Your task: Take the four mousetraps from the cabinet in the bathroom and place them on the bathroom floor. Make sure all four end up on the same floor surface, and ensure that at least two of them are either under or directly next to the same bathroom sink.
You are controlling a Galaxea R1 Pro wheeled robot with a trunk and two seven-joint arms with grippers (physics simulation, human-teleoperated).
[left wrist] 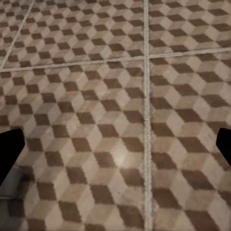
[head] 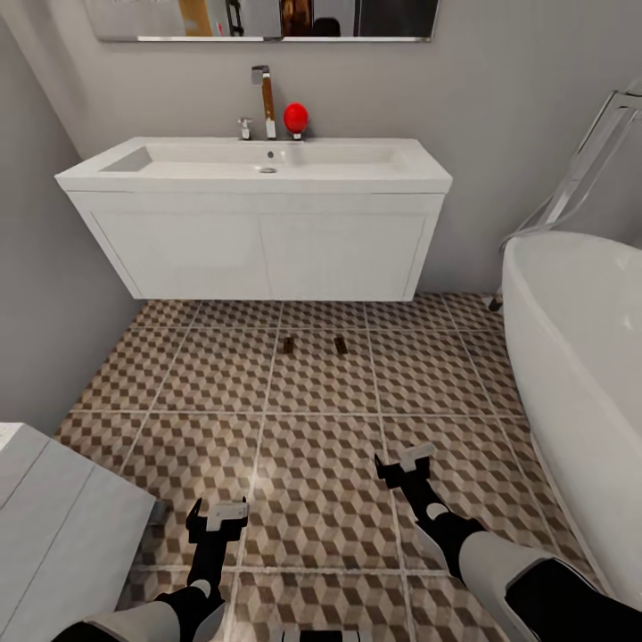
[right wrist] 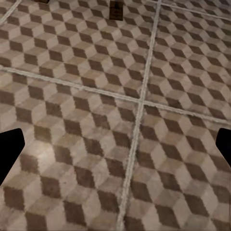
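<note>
Two small brown mousetraps [head: 287, 344] [head: 340, 345] lie side by side on the cube-patterned bathroom floor [head: 312, 464], just in front of the wall-hung white bathroom sink [head: 250, 183]. One mousetrap [right wrist: 115, 9] also appears far ahead in the right wrist view. My left gripper [head: 217, 517] [left wrist: 115, 149] hovers open over bare tiles, nothing between its fingers. Farther forward, my right gripper [head: 401, 464] [right wrist: 115, 147] is open too and empty, still well short of the traps. The cabinet is in view ahead.
A white bathtub [head: 580, 357] fills the right side, close to my right arm. A white boxy unit [head: 62, 535] stands at the near left beside my left arm. A chrome tap [head: 266, 102] and a red object [head: 295, 117] sit behind the basin.
</note>
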